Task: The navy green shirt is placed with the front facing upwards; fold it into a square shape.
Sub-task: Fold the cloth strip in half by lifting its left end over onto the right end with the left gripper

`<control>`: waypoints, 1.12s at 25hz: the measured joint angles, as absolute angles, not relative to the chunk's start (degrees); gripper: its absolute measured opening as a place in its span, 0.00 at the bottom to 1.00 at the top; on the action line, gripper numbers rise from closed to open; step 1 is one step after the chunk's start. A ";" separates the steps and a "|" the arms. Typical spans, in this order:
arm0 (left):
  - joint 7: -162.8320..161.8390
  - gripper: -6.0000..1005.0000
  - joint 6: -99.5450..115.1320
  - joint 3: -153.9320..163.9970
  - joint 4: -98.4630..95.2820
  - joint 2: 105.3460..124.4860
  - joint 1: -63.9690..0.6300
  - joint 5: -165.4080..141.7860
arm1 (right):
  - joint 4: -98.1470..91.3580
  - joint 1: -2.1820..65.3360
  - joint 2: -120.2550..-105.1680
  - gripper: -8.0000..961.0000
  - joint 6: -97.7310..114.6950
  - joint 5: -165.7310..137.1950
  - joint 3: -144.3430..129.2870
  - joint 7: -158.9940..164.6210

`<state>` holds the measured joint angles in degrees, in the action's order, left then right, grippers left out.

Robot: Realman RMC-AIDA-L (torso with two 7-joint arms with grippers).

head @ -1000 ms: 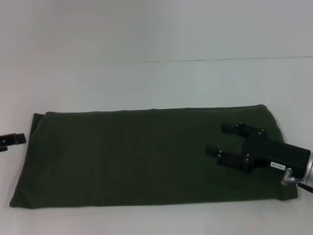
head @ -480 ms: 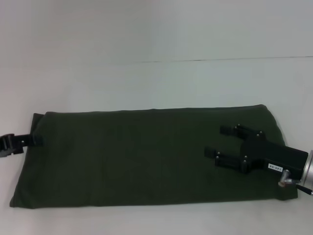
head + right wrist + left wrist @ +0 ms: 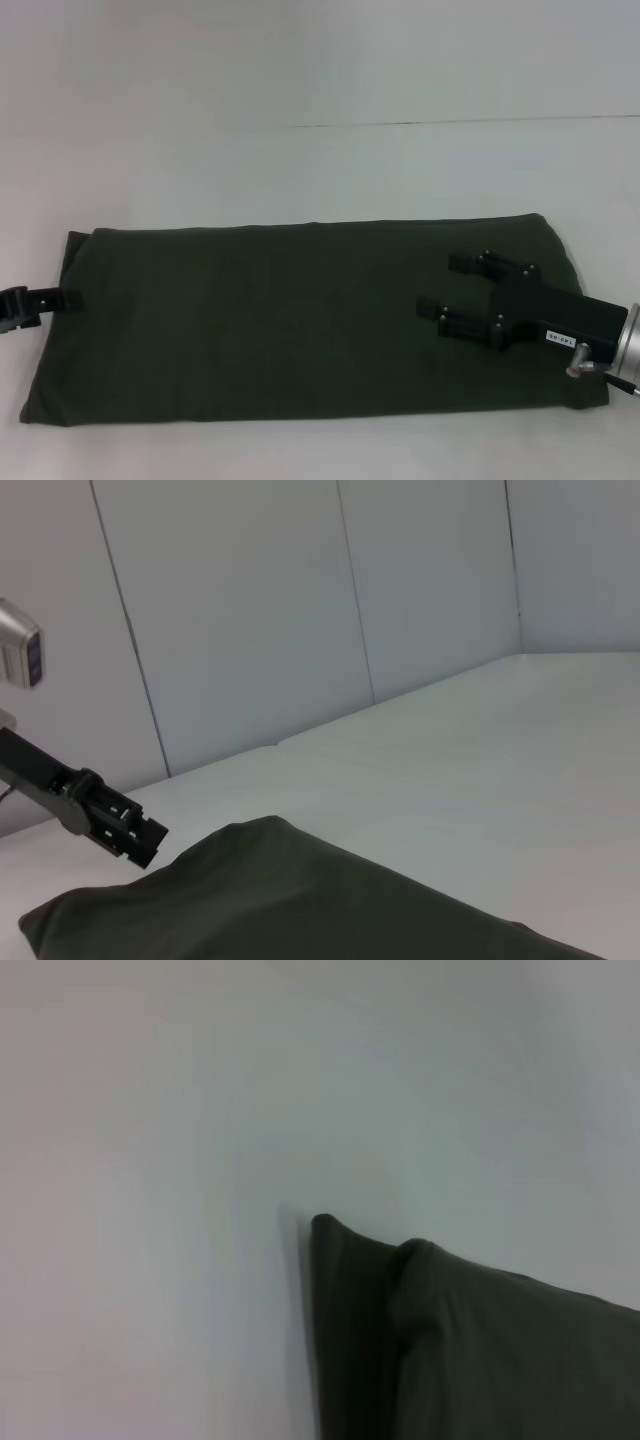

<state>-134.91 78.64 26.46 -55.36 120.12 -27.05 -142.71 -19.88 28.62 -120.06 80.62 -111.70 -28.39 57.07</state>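
The navy green shirt (image 3: 280,320) lies on the white table as a long folded rectangle with a plain green side up. No lettering or neck label shows. My right gripper (image 3: 446,285) is open, just over the shirt's right part, fingers pointing left. My left gripper (image 3: 45,299) reaches in from the left at the shirt's left edge, with its tip over the cloth. It also shows in the right wrist view (image 3: 140,840) beside the shirt's end (image 3: 300,900). The left wrist view shows a folded corner of the shirt (image 3: 480,1350).
The white table (image 3: 300,170) stretches behind and around the shirt. A pale panelled wall (image 3: 250,630) stands beyond the table in the right wrist view.
My left gripper has moved right from off the cloth onto the shirt's left edge, then dropped slightly. My right gripper has stayed nearly still over the shirt.
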 joint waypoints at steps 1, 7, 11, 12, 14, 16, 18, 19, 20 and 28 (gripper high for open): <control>-134.88 0.76 78.41 26.46 -55.05 120.11 -27.13 -142.84 | -19.87 28.64 -120.06 0.92 80.59 -111.70 -28.39 57.11; -134.81 0.76 76.92 27.02 -53.71 120.07 -27.67 -144.40 | -19.86 28.81 -120.06 0.92 79.98 -111.70 -28.38 57.48; -134.85 0.76 76.69 27.08 -53.63 120.10 -27.72 -144.41 | -19.86 28.94 -120.06 0.92 79.85 -111.70 -28.38 57.51; -134.84 0.76 76.68 27.08 -53.60 120.11 -27.74 -144.41 | -19.86 28.98 -120.06 0.92 79.83 -111.70 -28.39 57.51; -134.82 0.76 76.67 27.08 -53.60 120.12 -27.78 -144.41 | -19.86 29.06 -120.06 0.92 79.81 -111.70 -28.38 57.52; -134.81 0.76 76.66 27.08 -53.60 120.12 -27.77 -144.41 | -19.86 29.15 -120.06 0.92 79.80 -111.71 -28.39 57.53; -134.81 0.76 76.62 27.07 -53.60 120.07 -27.78 -144.44 | -19.86 29.18 -120.06 0.92 79.79 -111.71 -28.39 57.54; -134.81 0.76 76.60 27.07 -53.60 120.02 -27.77 -144.52 | -19.86 29.19 -120.06 0.92 79.77 -111.71 -28.38 57.54; -134.80 0.76 76.56 27.07 -53.60 119.98 -27.77 -144.66 | -19.86 29.19 -120.06 0.92 79.76 -111.71 -28.39 57.55; -134.56 0.76 75.87 27.07 -53.33 120.05 -27.78 -145.24 | -19.80 29.23 -120.06 0.92 79.72 -111.71 -28.38 57.61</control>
